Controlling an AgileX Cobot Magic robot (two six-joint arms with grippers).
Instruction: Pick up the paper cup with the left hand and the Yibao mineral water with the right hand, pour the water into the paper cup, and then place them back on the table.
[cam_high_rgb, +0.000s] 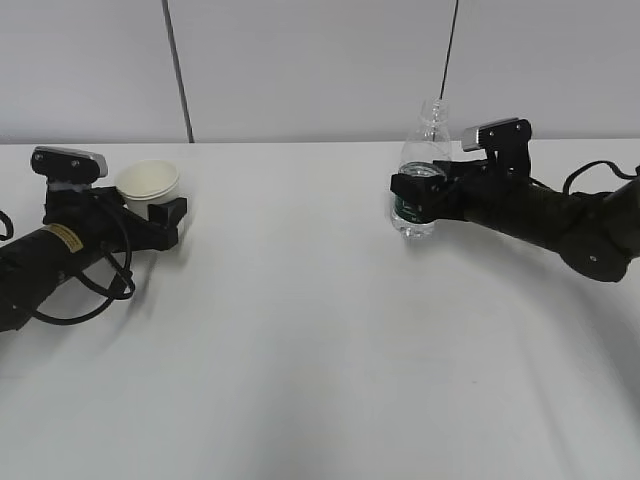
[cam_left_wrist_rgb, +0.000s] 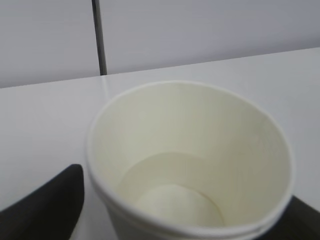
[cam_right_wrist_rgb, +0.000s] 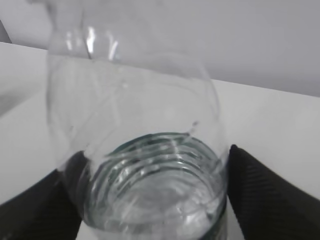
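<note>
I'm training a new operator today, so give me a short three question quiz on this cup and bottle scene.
1. True or false: the paper cup lies on its side.
2. Which end effector has the Yibao mineral water between its fingers: A) left end effector, B) right end effector?
3. Fill in: the bottle's neck has no ____.

Key:
1. False; it stands upright on the table, mouth up, between the left end effector's fingers.
2. B.
3. Cap; the mouth is open, and water sits low in the bottle.
</note>
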